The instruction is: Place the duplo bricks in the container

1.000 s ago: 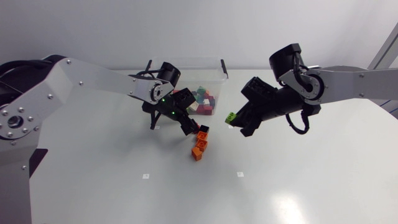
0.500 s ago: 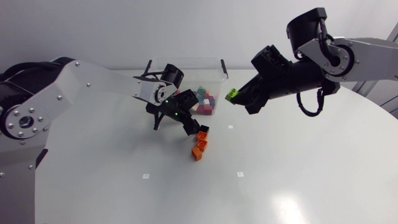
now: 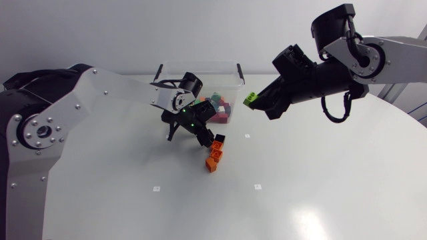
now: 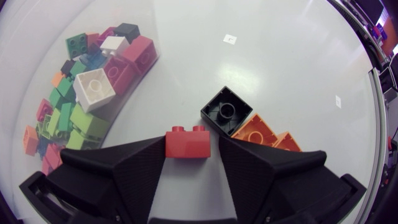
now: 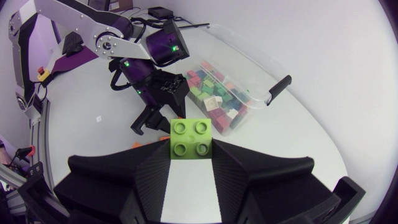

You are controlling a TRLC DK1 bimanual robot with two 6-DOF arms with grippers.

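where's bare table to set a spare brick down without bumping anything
The near table, in front of the orange bricks, is bare, and so is the stretch beside them on the right gripper side. It is crowded between the container and the orange bricks, where the left gripper sits.

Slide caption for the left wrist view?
Left gripper shut on a red brick, a black brick and orange bricks just ahead, the brick-filled container beside them.
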